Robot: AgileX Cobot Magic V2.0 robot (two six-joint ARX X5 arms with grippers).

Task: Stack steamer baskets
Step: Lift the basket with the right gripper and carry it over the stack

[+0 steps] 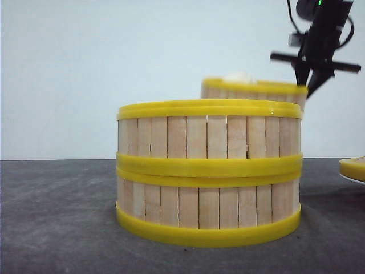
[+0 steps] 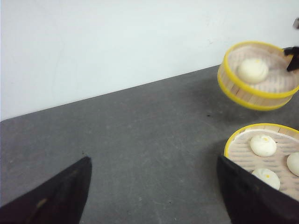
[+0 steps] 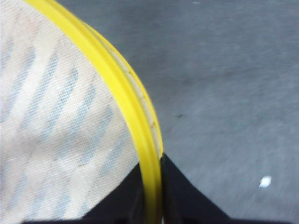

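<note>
Two steamer baskets stand stacked at the table's front centre, the upper one (image 1: 208, 137) on the lower one (image 1: 208, 206). The left wrist view shows buns (image 2: 263, 144) in the top one (image 2: 233, 140). A third basket (image 1: 251, 91) hangs tilted in the air behind them to the right, with one bun (image 2: 252, 70) inside. My right gripper (image 1: 308, 85) is shut on its yellow rim (image 3: 135, 107), one finger inside over the cloth liner (image 3: 56, 116) and one outside. My left gripper (image 2: 153, 161) is open over bare table, beside the stack, with nothing between its fingers.
A yellow-rimmed lid (image 1: 353, 168) lies at the right edge of the front view. The table (image 1: 57, 217) is dark grey, with a white wall (image 2: 117, 42) behind it.
</note>
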